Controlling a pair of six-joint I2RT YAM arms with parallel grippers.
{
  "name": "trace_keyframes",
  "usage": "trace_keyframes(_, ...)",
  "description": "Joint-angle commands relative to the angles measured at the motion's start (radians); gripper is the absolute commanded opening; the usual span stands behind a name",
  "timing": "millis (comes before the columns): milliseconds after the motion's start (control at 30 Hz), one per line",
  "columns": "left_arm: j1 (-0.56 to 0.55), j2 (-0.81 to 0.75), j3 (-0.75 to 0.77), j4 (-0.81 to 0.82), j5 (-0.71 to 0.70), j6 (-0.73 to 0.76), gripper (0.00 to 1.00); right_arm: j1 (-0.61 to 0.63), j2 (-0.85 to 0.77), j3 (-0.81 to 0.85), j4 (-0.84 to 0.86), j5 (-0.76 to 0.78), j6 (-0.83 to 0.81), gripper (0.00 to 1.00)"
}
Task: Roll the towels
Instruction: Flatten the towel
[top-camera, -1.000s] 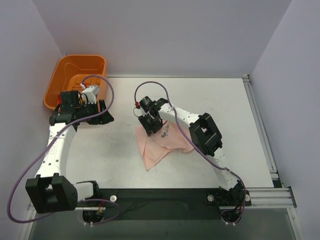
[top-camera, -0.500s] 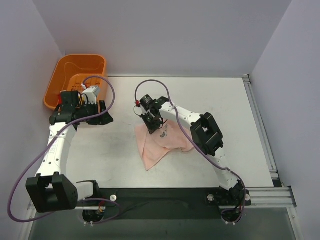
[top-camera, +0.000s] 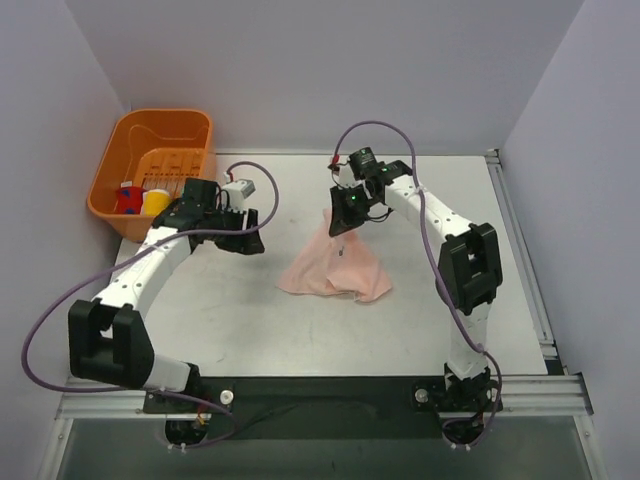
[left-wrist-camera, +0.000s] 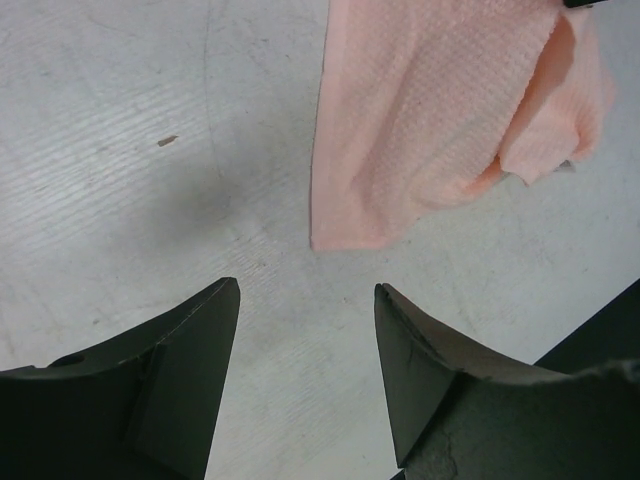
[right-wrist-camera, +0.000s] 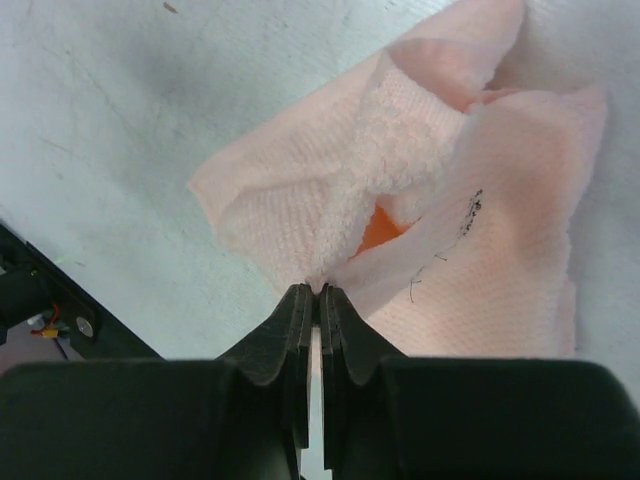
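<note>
A pale pink towel lies crumpled on the white table, one corner drawn up toward the back. My right gripper is shut on that raised corner, and in the right wrist view the jaws pinch the towel, which hangs in folds below them. My left gripper stands open just left of the towel, well above the table. Seen from the left wrist, its fingers have only bare table between them, and the towel's near edge lies a little ahead.
An orange basket sits at the back left corner and holds a red-and-blue item and a yellow one. Purple cables loop off both arms. A metal rail runs along the table's right edge.
My right gripper has shut on the towel's corner and carried it up and to the back right, dragging the towel toward the back. My left arm has swung from beside the basket toward the towel.
</note>
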Motion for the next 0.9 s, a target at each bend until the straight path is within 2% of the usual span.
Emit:
trace_keyframes(0,-0.043,0.093,0.056,0.119,-0.078,-0.066,0.67,-0.010,0.022,-0.046,-0.038,-0.116,0.010,0.00)
trace_keyframes(200,-0.103,0.298,0.208,0.188,-0.103,-0.071,0.63,-0.074,0.009,-0.157,-0.040,-0.138,0.010,0.00)
trace_keyframes(433,-0.194,0.543,0.410,0.255,-0.057,-0.068,0.55,-0.130,-0.013,-0.288,-0.037,-0.167,-0.023,0.00)
trace_keyframes(567,-0.255,0.661,0.481,0.254,-0.055,-0.072,0.56,-0.145,0.015,-0.287,-0.032,-0.188,-0.014,0.00)
trace_keyframes(667,-0.304,0.692,0.496,0.260,-0.080,-0.054,0.63,-0.167,0.010,-0.285,-0.031,-0.187,-0.013,0.00)
trace_keyframes(867,-0.370,0.764,0.545,0.278,-0.178,-0.025,0.61,-0.206,0.008,-0.306,-0.029,-0.225,0.012,0.00)
